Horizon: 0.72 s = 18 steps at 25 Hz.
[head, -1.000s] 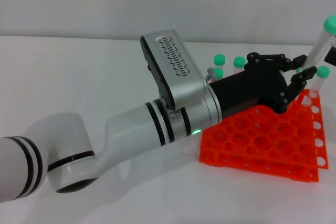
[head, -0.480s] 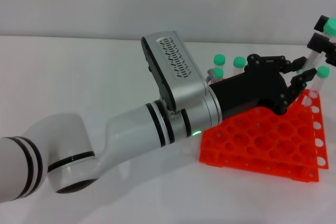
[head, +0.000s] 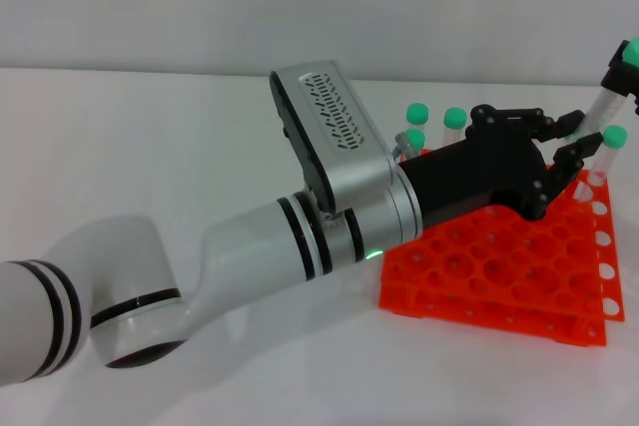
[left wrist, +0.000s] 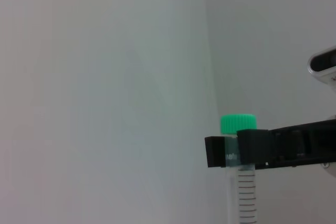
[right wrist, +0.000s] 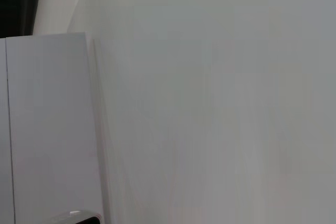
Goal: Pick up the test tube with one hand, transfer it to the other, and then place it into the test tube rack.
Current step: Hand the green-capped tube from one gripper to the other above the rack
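The test tube (head: 602, 107) is clear with a green cap and stands tilted above the far right corner of the orange test tube rack (head: 499, 266). My left gripper (head: 584, 132), on the thick white-and-silver arm, reaches across the rack and is shut on the tube's lower end. My right gripper (head: 626, 72) comes in at the right edge and is closing on the tube just below the cap. The left wrist view shows that cap (left wrist: 239, 123) and the right gripper's black fingers (left wrist: 262, 148) across the tube. The right wrist view shows none of them.
Other green-capped tubes stand in the rack: two at the far left corner (head: 417, 112) (head: 455, 118), one beside them (head: 415, 137), one at the right (head: 616, 137). The left arm (head: 300, 236) lies across the white table. A wall stands behind.
The right gripper came in from the right edge and is closing on the tube below its cap. The left arm and the tube have stayed where they were.
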### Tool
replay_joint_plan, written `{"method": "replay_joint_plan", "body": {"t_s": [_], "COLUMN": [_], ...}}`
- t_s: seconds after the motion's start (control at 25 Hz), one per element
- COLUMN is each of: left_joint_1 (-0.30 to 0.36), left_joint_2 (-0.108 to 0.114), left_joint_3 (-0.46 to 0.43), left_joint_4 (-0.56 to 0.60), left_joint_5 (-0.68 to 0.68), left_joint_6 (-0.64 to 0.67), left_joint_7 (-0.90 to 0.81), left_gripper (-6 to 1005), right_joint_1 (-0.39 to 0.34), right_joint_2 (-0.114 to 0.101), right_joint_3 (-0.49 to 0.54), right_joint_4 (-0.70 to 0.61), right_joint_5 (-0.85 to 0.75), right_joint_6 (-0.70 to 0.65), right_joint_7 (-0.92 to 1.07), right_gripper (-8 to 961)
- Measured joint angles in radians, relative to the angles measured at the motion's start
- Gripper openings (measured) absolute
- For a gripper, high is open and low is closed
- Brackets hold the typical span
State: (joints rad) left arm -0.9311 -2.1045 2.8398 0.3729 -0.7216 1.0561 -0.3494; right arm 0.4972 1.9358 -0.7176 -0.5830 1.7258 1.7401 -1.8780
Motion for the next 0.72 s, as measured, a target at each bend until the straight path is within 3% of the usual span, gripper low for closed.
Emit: {"method": "replay_joint_plan", "body": {"t_s": [0.04,0.72], "left_joint_1": [0.0,0.042], "left_joint_2": [0.0,-0.003], "left_joint_3": [0.0,-0.034], "left_joint_4": [0.0,0.04], "left_joint_5": [0.0,-0.009], "left_joint_6": [-0.002,-0.056], "left_joint_7": [0.001,0.177], "left_gripper": [234,243], "right_joint_1": [0.0,-0.002], "right_joint_2": [0.0,0.001], "right_joint_3": [0.0,0.002], "right_joint_4": [0.0,0.007], "right_joint_5": [0.0,0.003], "right_joint_6": [0.0,0.007], "right_joint_7": [0.001,0.009], "right_gripper": [239,238]}}
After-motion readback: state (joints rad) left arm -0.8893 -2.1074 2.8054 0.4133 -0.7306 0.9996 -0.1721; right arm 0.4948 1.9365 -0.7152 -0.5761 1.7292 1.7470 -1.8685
